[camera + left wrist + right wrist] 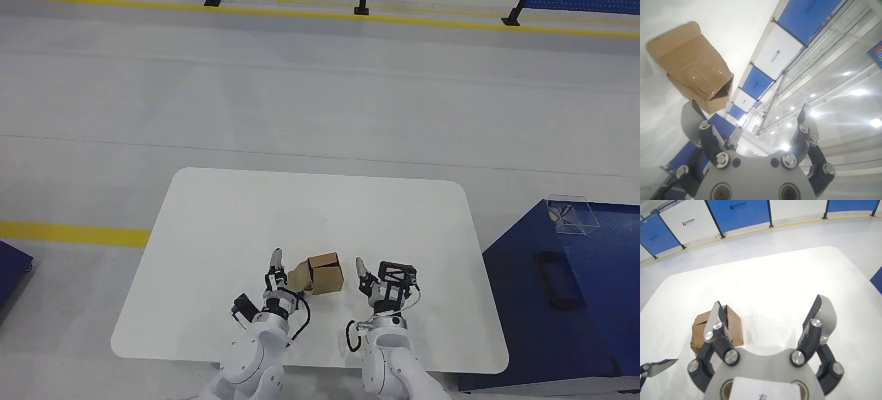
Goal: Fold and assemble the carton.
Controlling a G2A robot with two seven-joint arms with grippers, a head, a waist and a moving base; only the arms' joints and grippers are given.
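Left gripper [748, 106]: low in the top view, left of centre; jaws wide and holding nothing; one finger just beside the carton (touching or not, I cannot tell).
Right gripper [768, 300]: low in the top view, right of centre; jaws wide and empty, near the carton but apart from it.
Carton [320, 273]: brown, lying on the table between the two grippers, in the lower middle of the top view; partly formed, one end open.
Table [300, 200]: white, with rounded corners, in the middle of the frame.
Floor [300, 90]: grey; a yellow line [70, 234] at the left edge.
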